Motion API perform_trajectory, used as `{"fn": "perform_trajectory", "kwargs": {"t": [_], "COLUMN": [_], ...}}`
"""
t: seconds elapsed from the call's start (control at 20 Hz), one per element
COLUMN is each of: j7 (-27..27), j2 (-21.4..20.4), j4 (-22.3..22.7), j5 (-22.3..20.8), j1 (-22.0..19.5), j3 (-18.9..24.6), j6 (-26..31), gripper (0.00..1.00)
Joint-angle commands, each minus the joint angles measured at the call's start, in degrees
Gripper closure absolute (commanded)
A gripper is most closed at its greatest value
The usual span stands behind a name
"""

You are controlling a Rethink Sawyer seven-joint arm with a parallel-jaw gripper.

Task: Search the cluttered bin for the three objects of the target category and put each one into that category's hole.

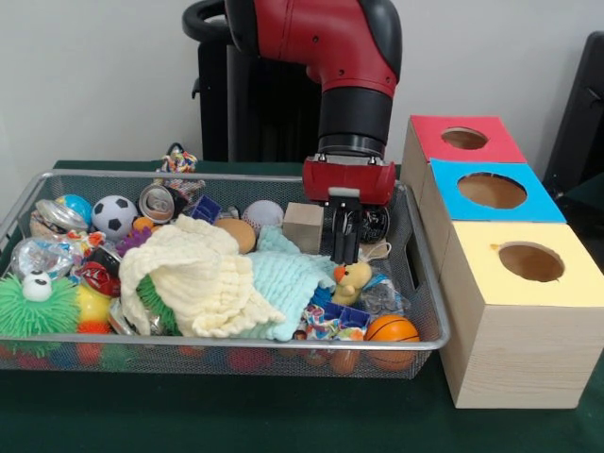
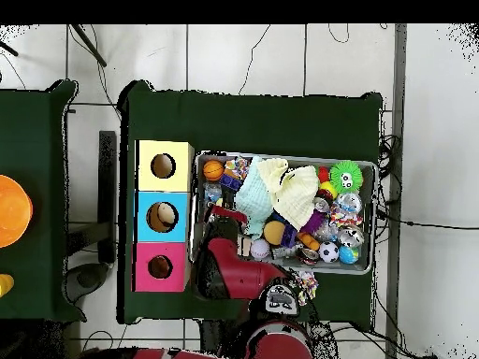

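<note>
My gripper (image 1: pixel 345 236) hangs at a slant inside the bin (image 1: pixel 427 342), at its end nearest the three boxes, and my dark fingers (image 1: pixel 340 238) point into the clutter. They stand close together, but I cannot tell whether they are closed or clamped on anything. Just beside them sits a small yellow duck (image 1: pixel 352 279), and beside my gripper stands a pale wooden block (image 1: pixel 303 226). A mint green cloth (image 1: pixel 288 280) lies next to the duck, with a cream cloth (image 1: pixel 193 274) heaped over its other side. A little orange basketball (image 1: pixel 391 330) rests in the bin's front corner. Farther along I see a white baseball (image 1: pixel 263 213), a black and white soccer ball (image 1: pixel 114 215) and, at the far end from me, a green spiky toy with eyes (image 1: pixel 38 304).

From overhead, my red arm (image 2: pixel 234 271) reaches in over the bin's rim (image 2: pixel 285 269).

Beside the bin stand the three boxes in a row, touching. The hole (image 1: pixel 464 138) in the red top is the farthest back in the front view, then comes the blue-topped box (image 1: pixel 491 191), then the yellow-topped box (image 1: pixel 528 262) nearest the camera.
</note>
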Motion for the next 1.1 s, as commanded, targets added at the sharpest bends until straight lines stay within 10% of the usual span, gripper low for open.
{"fn": "perform_trajectory", "kwargs": {"t": [0.05, 0.25, 0.3, 1.1], "j7": [10.26, 11.25, 11.49, 12.42], "j2": [1.25, 1.07, 0.92, 1.26], "j4": [-5.55, -5.21, -4.93, -3.0], "j5": [1.15, 0.27, 0.12, 1.67], "j1": [-2.1, -3.11, -3.67, -4.59], "j3": [5.0, 6.82, 7.56, 12.1], "j6": [-0.32, 1.02, 1.5, 3.83], "gripper": [1.0, 1.0, 0.0, 0.0]}}
